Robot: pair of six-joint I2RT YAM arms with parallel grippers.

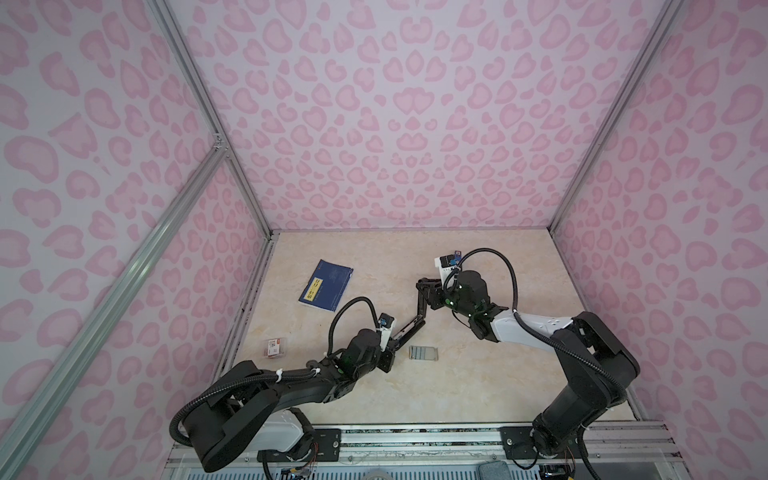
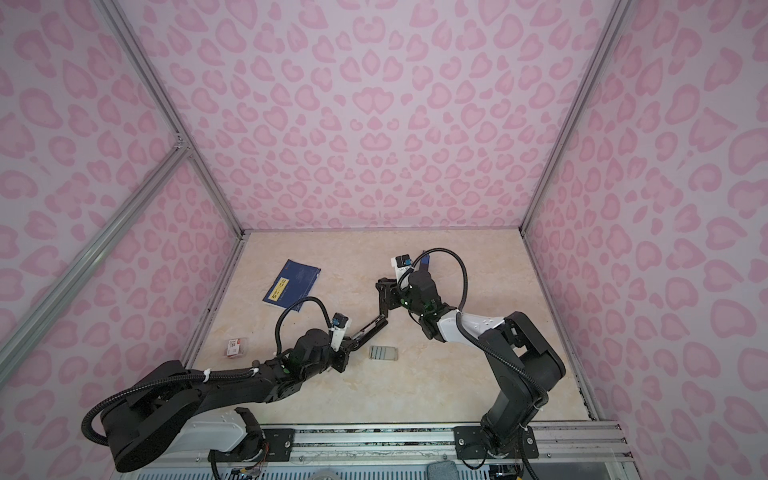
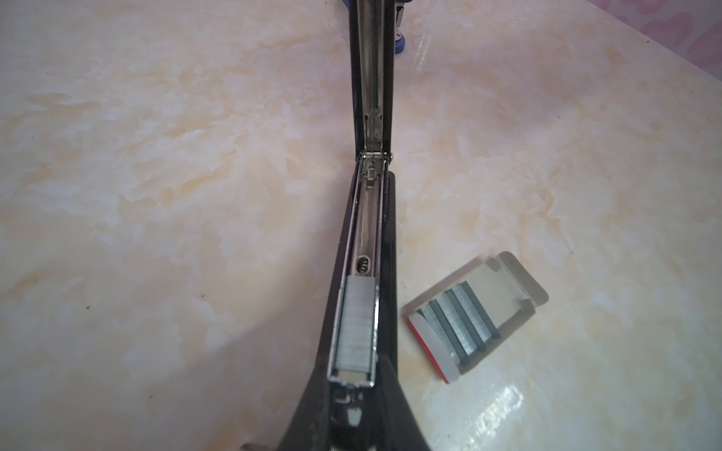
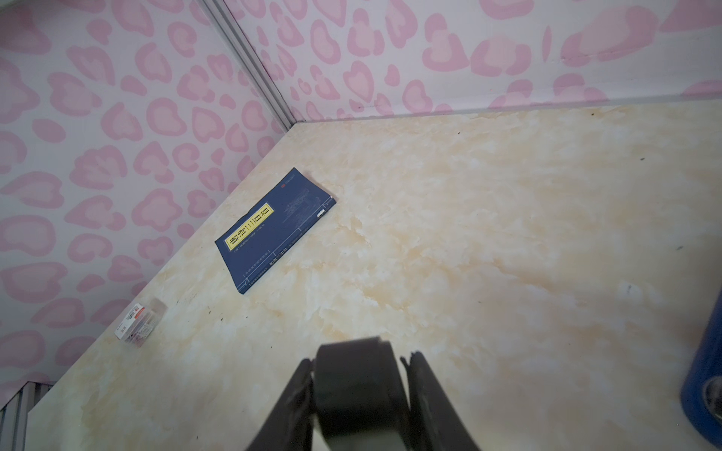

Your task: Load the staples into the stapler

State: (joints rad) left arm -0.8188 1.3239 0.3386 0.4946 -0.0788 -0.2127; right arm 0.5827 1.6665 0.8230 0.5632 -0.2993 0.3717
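Observation:
The black stapler lies hinged wide open. My left gripper is shut on the front end of its base, and both fingers flank the metal channel in the left wrist view. A strip of silvery staples lies in that channel. Several more strips sit in a small open tray beside the base. The stapler's lid stands raised, with its tip between the jaws of my right gripper. One finger touches the lid and a thin gap shows at the other finger.
A blue book lies at the back left of the marble tabletop. A small clear box with a red-and-white label sits near the left wall. A blue cylinder stands close beside my right gripper. Pink patterned walls enclose three sides.

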